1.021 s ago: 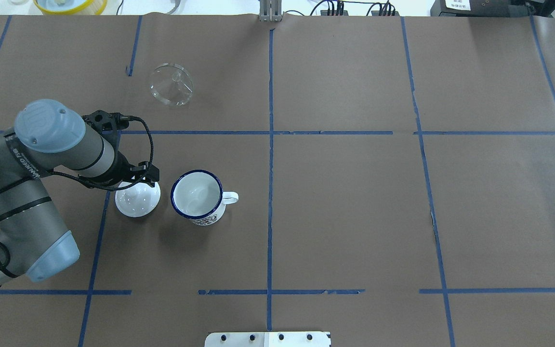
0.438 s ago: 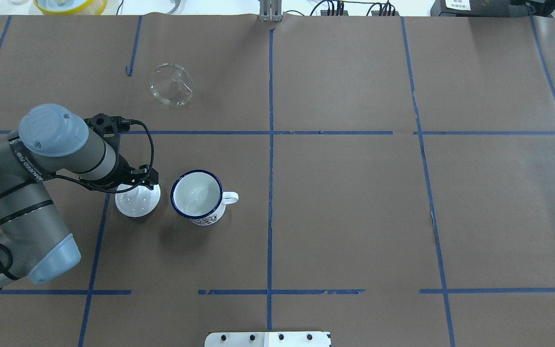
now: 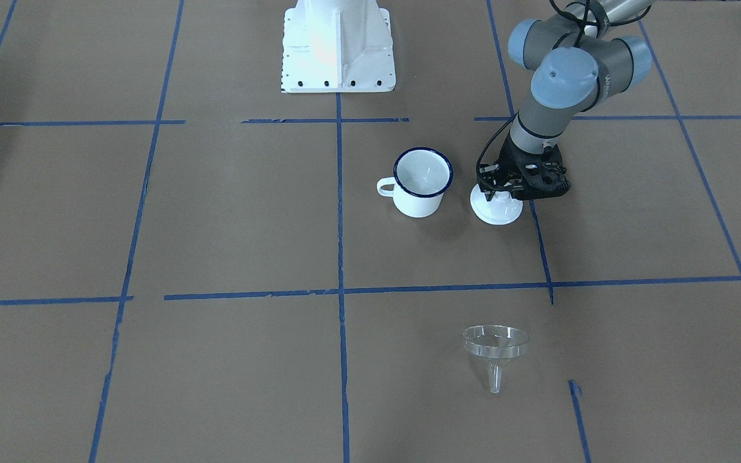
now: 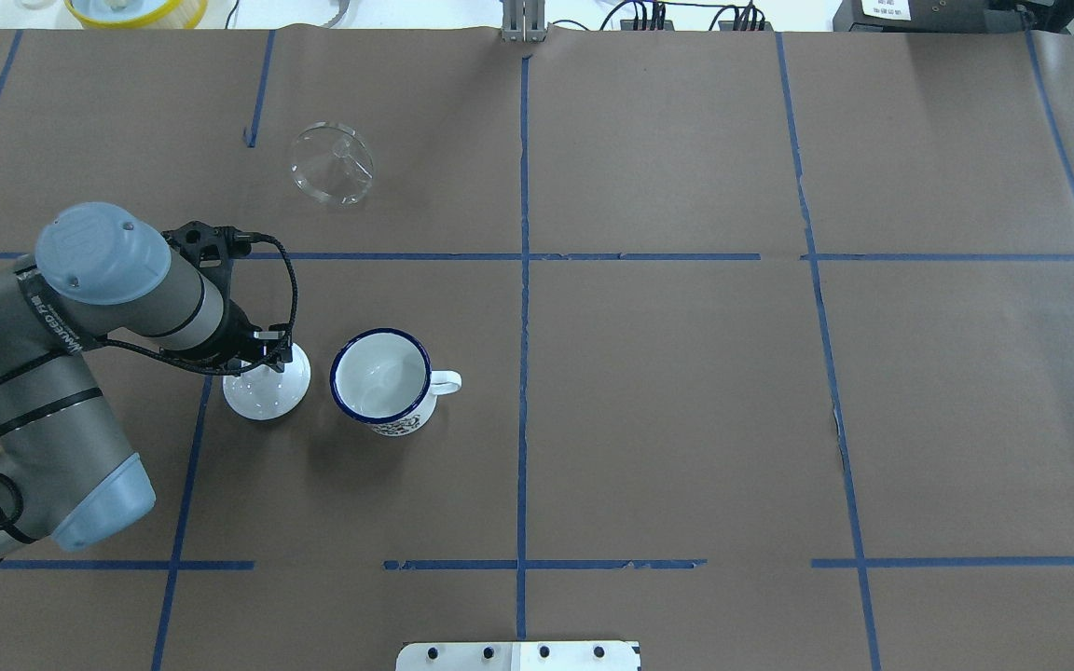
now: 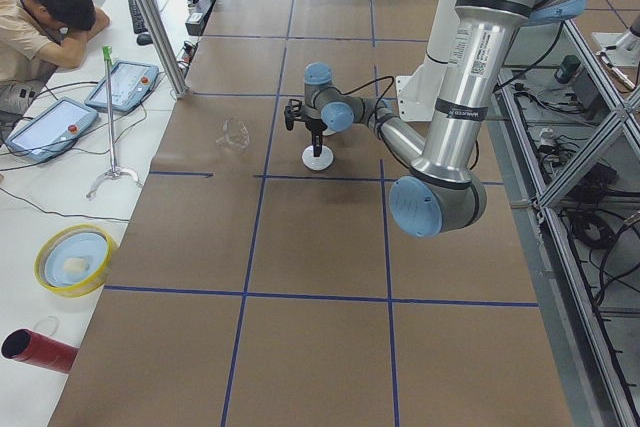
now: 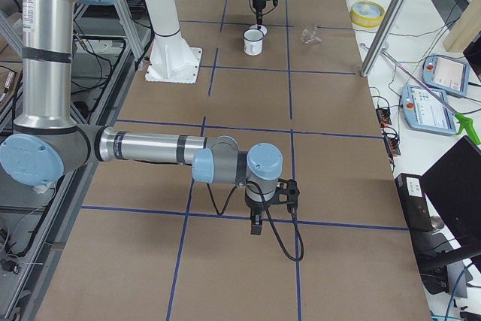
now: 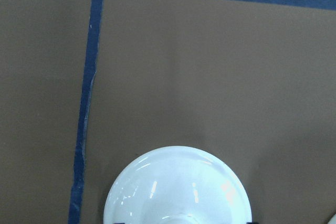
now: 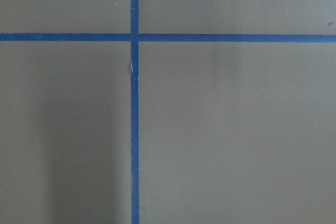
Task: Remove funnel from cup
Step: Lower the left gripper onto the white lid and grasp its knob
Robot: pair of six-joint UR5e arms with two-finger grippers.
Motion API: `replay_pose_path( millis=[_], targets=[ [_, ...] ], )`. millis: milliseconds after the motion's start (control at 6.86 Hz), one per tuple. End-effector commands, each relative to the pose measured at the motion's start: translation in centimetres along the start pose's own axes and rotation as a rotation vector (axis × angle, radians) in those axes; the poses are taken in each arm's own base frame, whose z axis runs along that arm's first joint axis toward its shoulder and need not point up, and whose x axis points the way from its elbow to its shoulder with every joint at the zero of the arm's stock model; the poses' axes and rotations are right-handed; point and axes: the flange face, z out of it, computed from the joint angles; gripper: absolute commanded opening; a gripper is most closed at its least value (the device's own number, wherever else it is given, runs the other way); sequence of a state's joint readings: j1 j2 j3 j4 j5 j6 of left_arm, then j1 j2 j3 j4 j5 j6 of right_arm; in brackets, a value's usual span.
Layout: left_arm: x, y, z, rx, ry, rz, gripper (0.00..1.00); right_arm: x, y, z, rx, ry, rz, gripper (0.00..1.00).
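One funnel (image 4: 332, 163) lies on its side on the table (image 4: 686, 419), out of the cup (image 4: 380, 380) and well apart from it, toward the far left corner. Its long axis runs roughly from the robot's edge to the far edge: the narrow spout points to the far edge and the wide mouth faces back toward the robot. Brown paper surrounds it on every side, and it sits well in from both the far edge and the left edge.

One cup stands upright just left of the centre tape line (image 4: 523, 280), about midway between the near and far edges. Its mouth opens upward and its handle points toward the right edge. Nothing shows inside it.

One white domed lid (image 4: 267, 396) rests just beside the cup on its left, apart from it. The left gripper (image 4: 268, 362) points down over the lid's knob. Its jaws are partly open and do not grip the knob; I cannot tell whether they are moving.

The right gripper (image 6: 257, 225) hangs pointing down over a tape crossing toward the right end. It shows only in the side view, with its jaws open.
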State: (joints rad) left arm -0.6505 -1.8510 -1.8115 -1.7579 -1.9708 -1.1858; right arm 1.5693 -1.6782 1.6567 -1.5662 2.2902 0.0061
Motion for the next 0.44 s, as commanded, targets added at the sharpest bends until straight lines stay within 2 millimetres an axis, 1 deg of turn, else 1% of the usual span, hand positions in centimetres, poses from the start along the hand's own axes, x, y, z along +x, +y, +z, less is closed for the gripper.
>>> replay_pose_path(
  millis=[0,146,292],
  targets=[
    [-0.31,0.05,0.15,-0.001,-0.005,-0.002,0.54,0.00,0.00,0.00,0.000,0.000,0.000,1.00],
    [-0.28,0.06,0.09,0.000,-0.004,-0.001,0.50,0.00,0.00,0.00,0.000,0.000,0.000,1.00],
    [-0.28,0.06,0.09,0.000,-0.004,-0.001,0.42,0.00,0.00,0.00,0.000,0.000,0.000,1.00]
  ],
)
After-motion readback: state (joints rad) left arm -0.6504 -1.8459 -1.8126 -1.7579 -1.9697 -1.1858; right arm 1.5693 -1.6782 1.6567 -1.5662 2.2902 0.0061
